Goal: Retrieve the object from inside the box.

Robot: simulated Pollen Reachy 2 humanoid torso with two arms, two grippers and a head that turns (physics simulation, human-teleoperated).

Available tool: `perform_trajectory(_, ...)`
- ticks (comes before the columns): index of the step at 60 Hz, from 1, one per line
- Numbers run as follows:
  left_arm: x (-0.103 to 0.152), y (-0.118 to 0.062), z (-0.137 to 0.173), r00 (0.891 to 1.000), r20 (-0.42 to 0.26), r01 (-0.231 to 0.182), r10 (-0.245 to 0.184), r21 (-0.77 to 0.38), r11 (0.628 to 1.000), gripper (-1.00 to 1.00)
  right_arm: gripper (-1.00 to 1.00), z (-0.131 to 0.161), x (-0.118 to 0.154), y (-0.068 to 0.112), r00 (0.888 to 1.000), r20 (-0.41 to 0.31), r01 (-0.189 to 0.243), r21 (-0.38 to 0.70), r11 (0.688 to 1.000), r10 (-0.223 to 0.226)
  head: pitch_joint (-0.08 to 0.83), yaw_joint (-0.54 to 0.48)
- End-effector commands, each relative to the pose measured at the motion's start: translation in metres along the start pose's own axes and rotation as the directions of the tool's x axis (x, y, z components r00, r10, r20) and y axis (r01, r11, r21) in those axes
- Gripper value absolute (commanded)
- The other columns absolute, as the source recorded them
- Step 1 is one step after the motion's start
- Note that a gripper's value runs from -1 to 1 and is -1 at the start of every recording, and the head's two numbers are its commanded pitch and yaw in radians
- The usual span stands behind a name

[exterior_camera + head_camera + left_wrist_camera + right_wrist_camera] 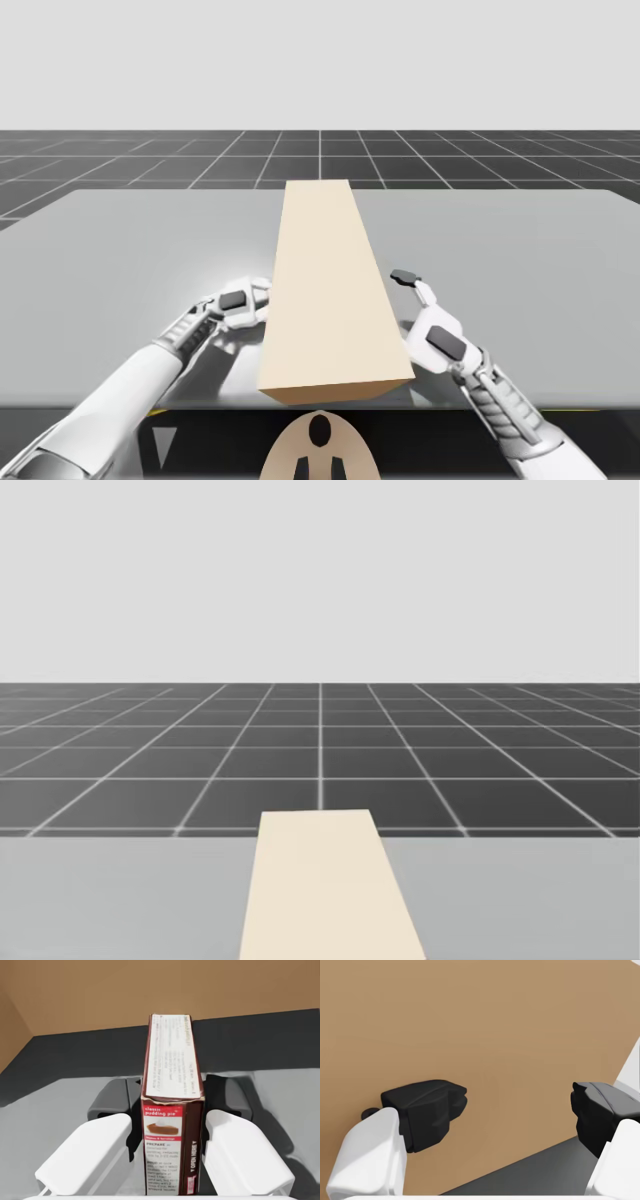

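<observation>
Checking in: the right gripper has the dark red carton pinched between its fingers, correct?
No, the left gripper has it. The left wrist view shows the dark red carton pinched between that gripper's fingers. The right gripper is open, facing the wall of the tan box.

Matt, smooth cardboard: long tan box (330, 290)
</observation>
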Motion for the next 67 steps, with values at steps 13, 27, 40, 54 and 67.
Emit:
perform_trajectory(13,0.001,-0.013,0.103,1.0,0.006,0.015,-0.017,0.277,0.961,1.0,-1.0,0.01,-0.002,-0.003,0.999,0.032,0.017,0.009,1.0,-0.017,0.045,0.01)
perform_trajectory(27,0.013,-0.013,0.153,0.999,0.014,0.039,-0.052,0.455,0.889,1.0,-1.0,0.013,-0.005,-0.01,1.0,0.019,0.023,-0.012,1.0,-0.022,0.037,0.01)
perform_trajectory(40,0.056,0.02,0.171,0.99,-0.015,0.119,-0.142,0.631,0.766,1.0,-1.0,0.012,-0.01,-0.019,0.999,-0.032,0.02,-0.09,0.996,-0.023,0.029,0.01)
perform_trajectory(54,0.117,0.069,0.173,0.966,-0.051,0.2,-0.254,0.771,0.605,1.0,-1.0,0.01,-0.015,-0.029,0.995,-0.091,0.026,-0.179,0.983,-0.043,0.027,0.0)
perform_trajectory(67,0.191,0.099,0.156,0.925,-0.063,0.261,-0.374,0.822,0.506,1.0,-1.0,0.008,-0.017,-0.034,0.991,-0.127,0.018,-0.256,0.966,-0.052,0.028,-0.01)
